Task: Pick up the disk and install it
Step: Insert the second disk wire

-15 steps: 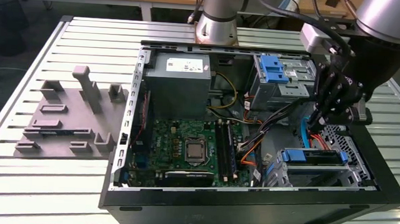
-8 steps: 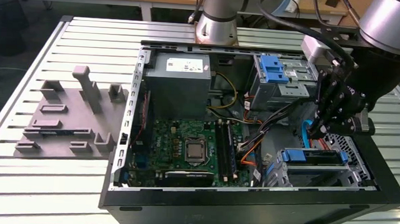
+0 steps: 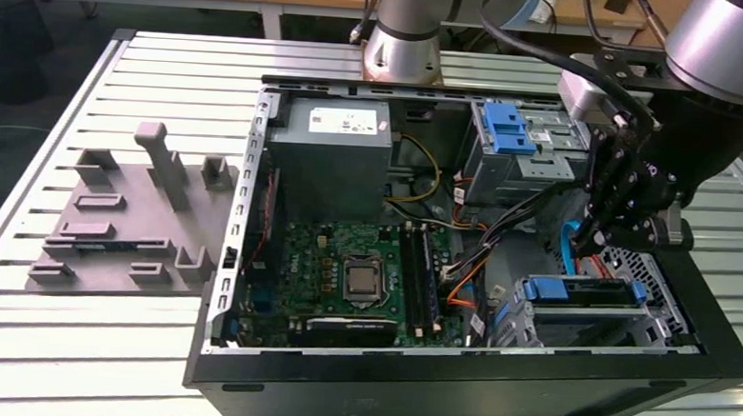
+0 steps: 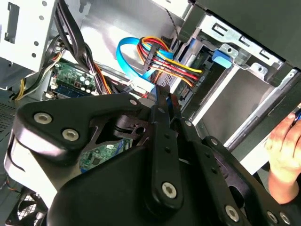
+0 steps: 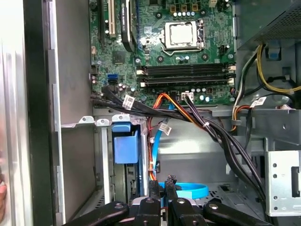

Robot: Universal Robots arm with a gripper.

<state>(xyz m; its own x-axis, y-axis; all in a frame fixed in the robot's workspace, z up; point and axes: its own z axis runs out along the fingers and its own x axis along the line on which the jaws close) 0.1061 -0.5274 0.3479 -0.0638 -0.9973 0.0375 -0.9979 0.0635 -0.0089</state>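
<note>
1. Currently the open computer case point(image 3: 464, 389) lies on its side on the slatted counter point(image 3: 85, 346), its dark wall closest in the exterior view
2. Just behind that wall, toward the exterior view's right, the disk point(image 3: 577, 292) sits slotted in the lower drive cage point(image 3: 665, 323); its blue frame end faces the case interior
3. A person's hand point(image 4: 284, 150) is at the outer edge of the case beside that cage, in the second wrist view
4. The end effector point(image 3: 593, 243) hangs just above and behind the disk, apart from it; both wrist views show its fingers point(image 5: 155, 184) drawn together with only a thin gap and a cable gripped between them
5. A blue flat cable point(image 5: 188, 192) loops just beyond the tips, among a bundle of coloured wires point(image 4: 174, 66)
6. The motherboard point(image 3: 342, 273) is mid-case, with the grey power supply box point(image 3: 329, 158) behind it
7. A bare blue bracket point(image 3: 509, 129) sits in the upper bay at the far end
8. A grey moulded fixture point(image 3: 129, 224) lies on the counter to the exterior view's left, well apart
9. The arm base point(image 3: 403, 38) stands farthest back
</note>
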